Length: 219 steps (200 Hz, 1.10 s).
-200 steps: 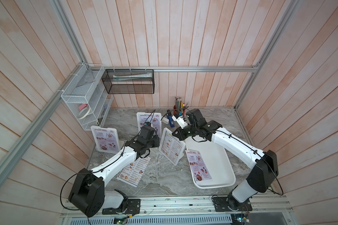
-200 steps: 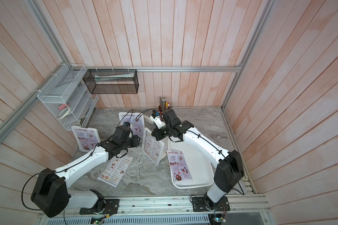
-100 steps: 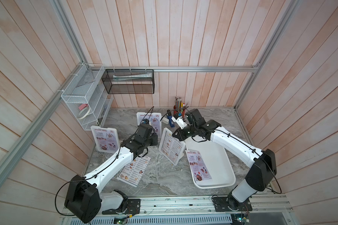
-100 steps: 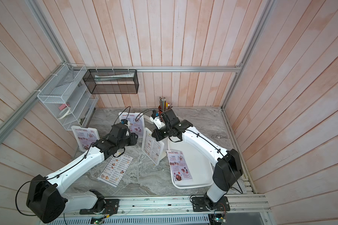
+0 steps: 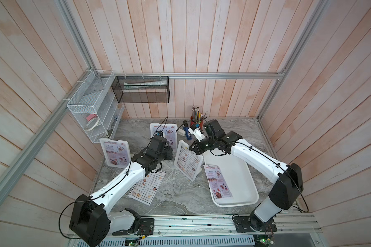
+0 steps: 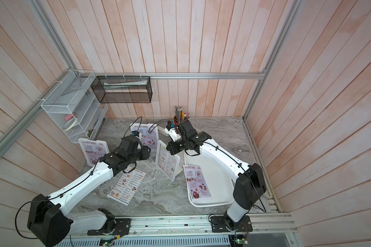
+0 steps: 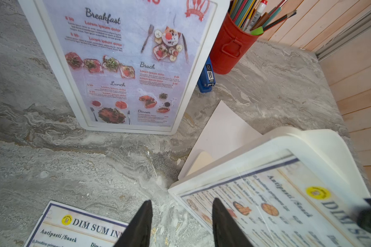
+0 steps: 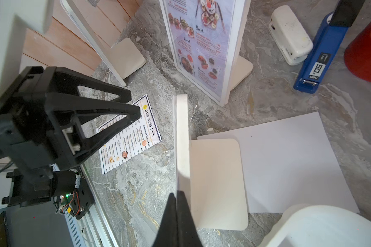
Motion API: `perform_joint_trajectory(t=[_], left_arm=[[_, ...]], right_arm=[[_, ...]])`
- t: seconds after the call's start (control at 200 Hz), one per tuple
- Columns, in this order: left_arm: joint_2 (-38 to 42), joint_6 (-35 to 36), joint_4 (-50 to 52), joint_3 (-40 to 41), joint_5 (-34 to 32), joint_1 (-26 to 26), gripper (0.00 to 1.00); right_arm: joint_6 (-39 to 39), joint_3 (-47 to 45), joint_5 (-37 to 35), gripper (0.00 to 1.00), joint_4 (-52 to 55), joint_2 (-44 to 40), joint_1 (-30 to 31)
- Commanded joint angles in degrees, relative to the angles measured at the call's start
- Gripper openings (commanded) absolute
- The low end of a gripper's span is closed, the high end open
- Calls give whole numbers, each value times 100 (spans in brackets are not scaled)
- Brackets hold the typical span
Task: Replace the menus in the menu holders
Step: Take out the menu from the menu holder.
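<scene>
At the centre of the table (image 5: pixel 176 192), the right pincer (image 8: pixel 177 194) is pressed together at the top edge of the middle menu holder (image 8: pixel 182 139), its DIM SUM INN menu (image 5: pixel 186 160) inside; the left pincer (image 7: pixel 181 224) hovers spread beside it, so pulling may tip the unbraced holder

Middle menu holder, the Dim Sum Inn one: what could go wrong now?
1. The right gripper is shut at the top edge of the middle menu holder; a pull might tip it over.
2. Its foot sits partly on a loose white sheet, so it may slide.
3. The open left gripper is close and could bump it.
</scene>
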State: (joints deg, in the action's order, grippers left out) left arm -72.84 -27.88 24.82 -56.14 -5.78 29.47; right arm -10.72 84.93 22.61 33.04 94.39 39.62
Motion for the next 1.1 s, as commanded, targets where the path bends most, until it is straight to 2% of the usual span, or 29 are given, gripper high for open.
perform_joint_trajectory(t=[0.0, 0.42, 0.835, 1.09], left_arm=[[80, -60, -63, -37, 103, 30, 48], [103, -107, 11, -13, 218, 76, 48], [110, -115, 20, 8, 165, 76, 48], [103, -99, 39, -20, 148, 76, 48]], right_arm=[[-180, 127, 151, 0, -34, -34, -24], [-472, 146, 375, 2, -394, -65, -129], [-330, 165, 393, 9, -326, 0, -156], [-290, 165, 378, 6, -302, -35, -156]])
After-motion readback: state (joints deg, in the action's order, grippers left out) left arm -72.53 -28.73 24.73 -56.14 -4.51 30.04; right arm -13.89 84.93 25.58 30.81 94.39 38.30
